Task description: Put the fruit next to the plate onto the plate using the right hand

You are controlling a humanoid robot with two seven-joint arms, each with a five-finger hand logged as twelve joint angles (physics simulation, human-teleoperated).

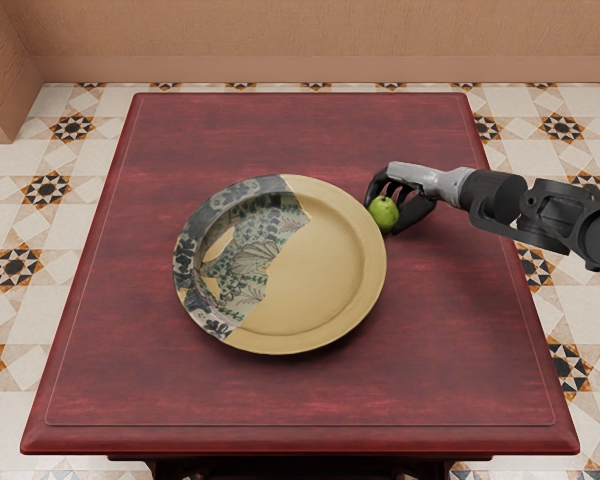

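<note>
A small green fruit (383, 212) sits on the dark red table just off the right rim of a large plate (325, 270). The plate is tan, with a grey-green leaf pattern over its left part. My right hand (394, 203) reaches in from the right edge, and its dark fingers (380, 184) curl around the fruit from behind and from the right. The fruit still seems to rest on the table surface beside the plate, touching or nearly touching the rim. No left arm shows.
The red wooden table (460, 360) has a raised border and stands on a patterned tile floor. A tan wall runs along the back. My right forearm (550, 212) lies over the table's right edge.
</note>
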